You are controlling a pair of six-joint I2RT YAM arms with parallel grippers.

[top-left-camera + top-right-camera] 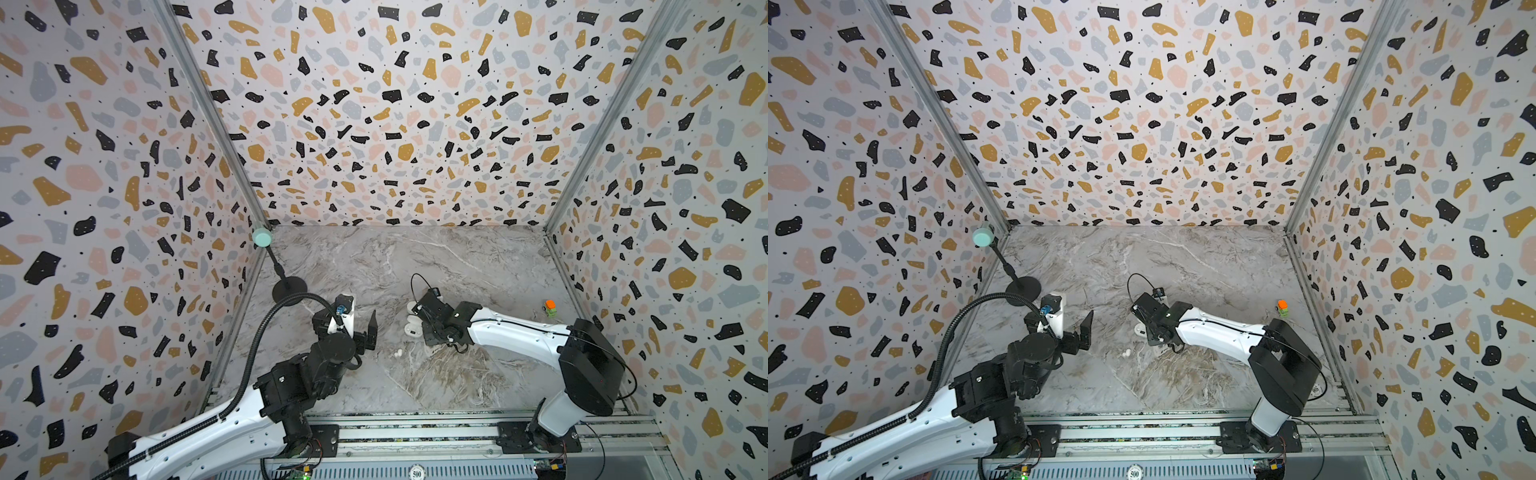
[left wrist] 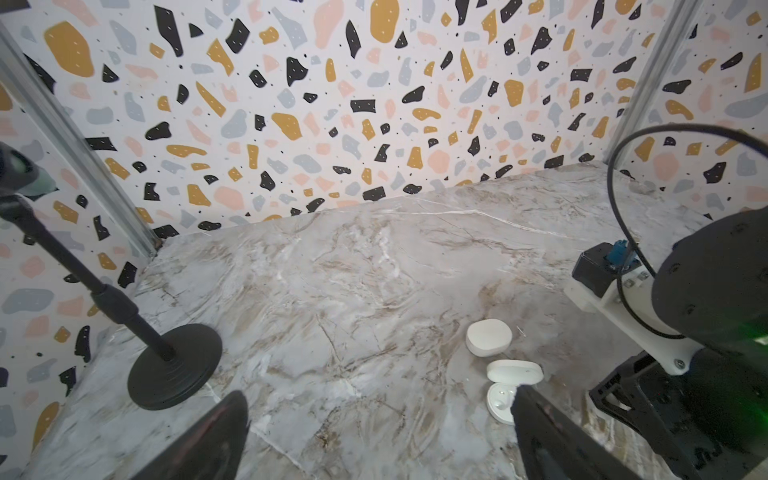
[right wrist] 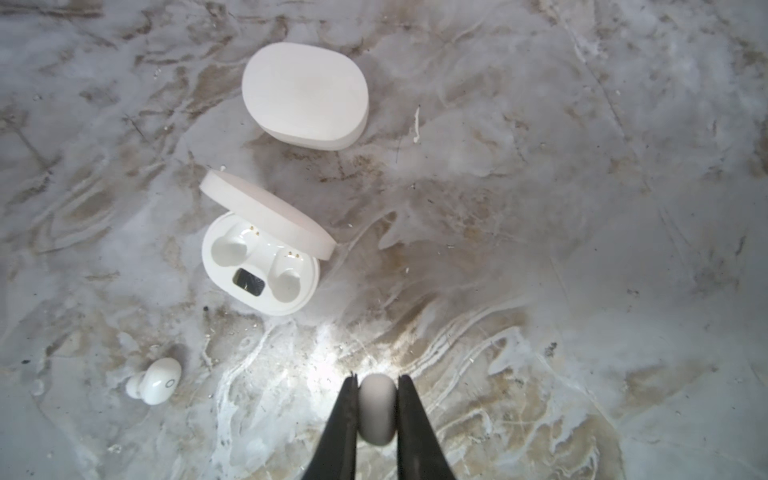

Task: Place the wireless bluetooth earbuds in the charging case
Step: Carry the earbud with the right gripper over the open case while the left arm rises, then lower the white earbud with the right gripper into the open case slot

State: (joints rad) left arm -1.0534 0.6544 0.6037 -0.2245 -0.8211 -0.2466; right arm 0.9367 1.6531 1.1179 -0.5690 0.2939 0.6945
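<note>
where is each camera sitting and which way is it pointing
Both top views: high above the front rail, looking down at the marble table; left arm and right arm both show.
Left wrist: low over the table, facing the back wall; the open left hand and part of the right arm show.
Right wrist: looks straight down at the table; the right hand shows, shut on an earbud.
Shared: both wrist views show the open case and the closed case.
</note>
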